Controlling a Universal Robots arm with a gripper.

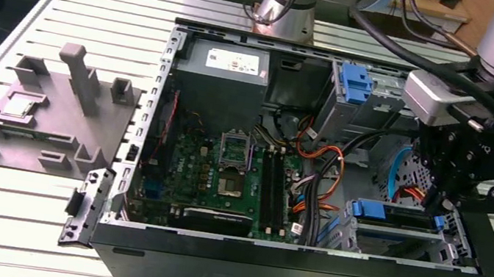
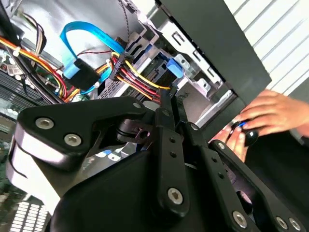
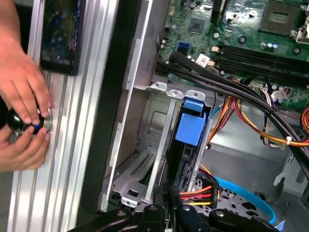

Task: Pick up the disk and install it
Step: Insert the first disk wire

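Note:
The disk (image 1: 398, 216), silver in a blue carrier frame, lies in the drive bay at the front corner of the open computer case (image 1: 306, 267), on the exterior view's right. In the first wrist view the disk (image 3: 189, 133) sits edge-on in the metal cage, blue tab outward. My gripper (image 1: 437, 204) hangs inside the case just above the disk's end. Its fingers are nearly shut in both wrist views (image 3: 171, 194) (image 2: 169, 104), most likely with something between them, and the tips are close to the disk's edge.
Red, yellow and orange cables (image 2: 137, 79) and a blue data cable (image 2: 79, 36) run beside the bay. A bare blue bracket (image 1: 356, 81) sits at the case's rear. A grey stand (image 1: 52, 115) is on the table. A person's hands (image 3: 24, 113) work a control beside the case.

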